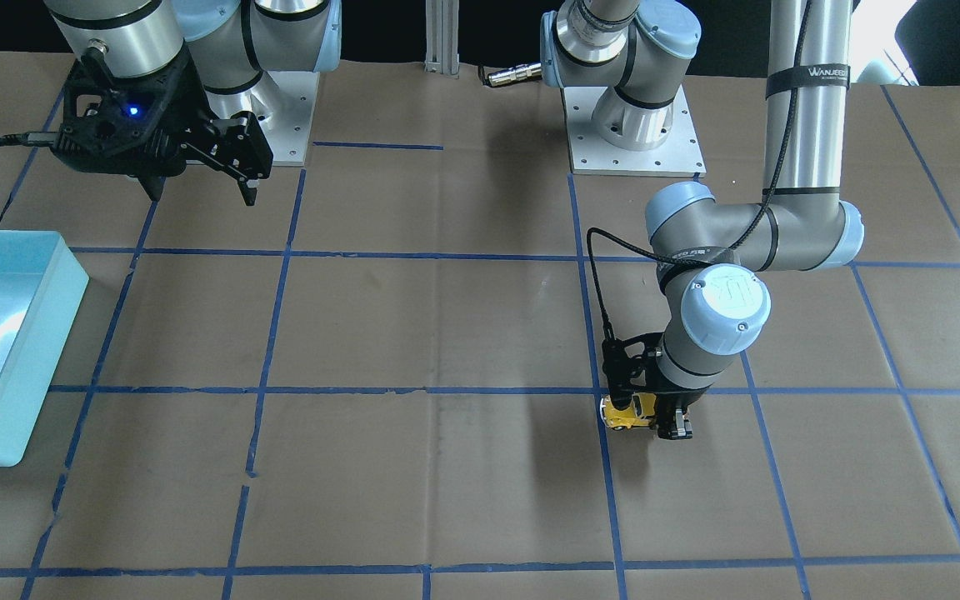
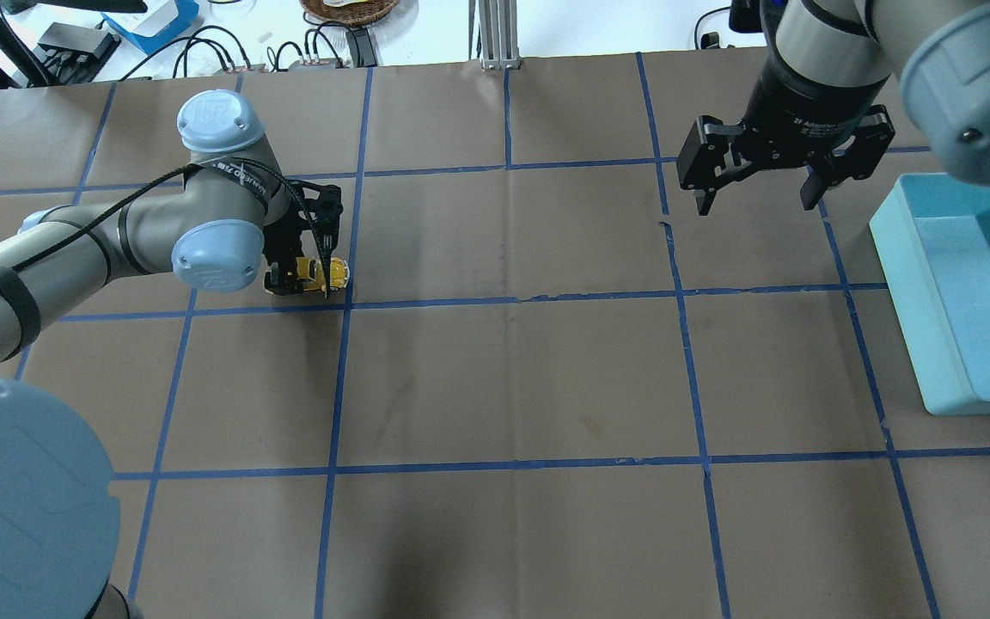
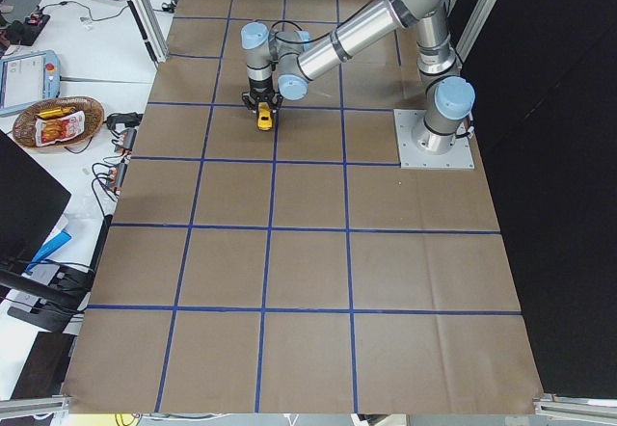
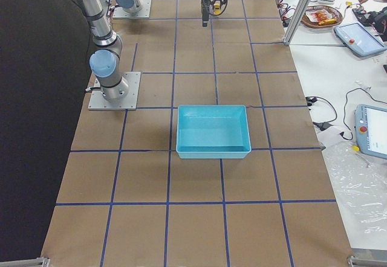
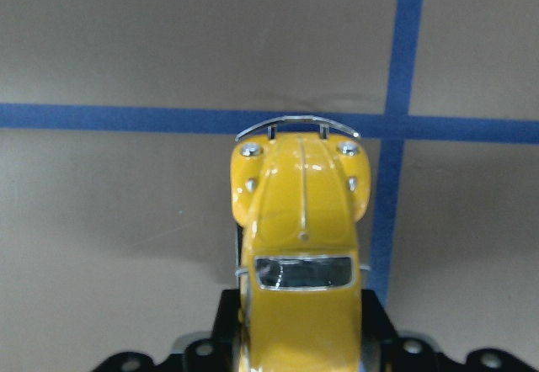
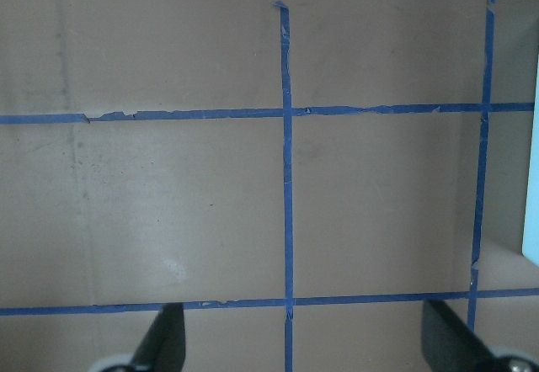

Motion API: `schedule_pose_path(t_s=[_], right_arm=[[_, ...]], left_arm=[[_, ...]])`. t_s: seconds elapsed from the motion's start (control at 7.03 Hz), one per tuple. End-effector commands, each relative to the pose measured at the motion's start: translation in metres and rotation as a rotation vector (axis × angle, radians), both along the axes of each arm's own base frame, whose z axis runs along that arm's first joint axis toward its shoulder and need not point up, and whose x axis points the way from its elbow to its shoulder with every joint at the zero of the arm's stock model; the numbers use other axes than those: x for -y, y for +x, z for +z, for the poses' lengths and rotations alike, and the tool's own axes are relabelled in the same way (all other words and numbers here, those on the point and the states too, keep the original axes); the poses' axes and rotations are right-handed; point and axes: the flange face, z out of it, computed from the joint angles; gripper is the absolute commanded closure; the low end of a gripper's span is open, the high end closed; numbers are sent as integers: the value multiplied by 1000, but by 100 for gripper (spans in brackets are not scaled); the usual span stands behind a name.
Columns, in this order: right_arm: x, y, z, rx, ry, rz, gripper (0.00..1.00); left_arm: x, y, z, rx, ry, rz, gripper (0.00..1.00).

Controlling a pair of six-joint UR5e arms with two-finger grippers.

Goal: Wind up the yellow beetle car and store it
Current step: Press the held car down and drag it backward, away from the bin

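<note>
The yellow beetle car is at the table surface beside a blue tape crossing, on the robot's left side. My left gripper is shut on its rear half, and its nose sticks out ahead of the fingers. In the left wrist view the yellow beetle car points away from the camera, with black fingers against both its sides. It also shows as the yellow beetle car under the left gripper. I cannot tell whether its wheels touch the paper. My right gripper hangs open and empty above the table.
A light blue bin stands at the table's right end, just beyond the right gripper; its front wall faces the right-side camera. Brown paper with a blue tape grid covers the table. Both arm bases are bolted at the robot's edge.
</note>
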Motion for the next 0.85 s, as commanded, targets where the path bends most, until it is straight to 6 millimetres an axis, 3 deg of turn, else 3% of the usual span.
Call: schedule_pose_path(t_s=[0.0, 0.71], right_arm=[[-1, 1, 0, -1, 0, 2, 1], [-1, 1, 1, -1, 0, 2, 1]], left_arm=[[0, -1, -13, -2, 19, 1, 100], [1, 7, -9, -4, 13, -10, 100]])
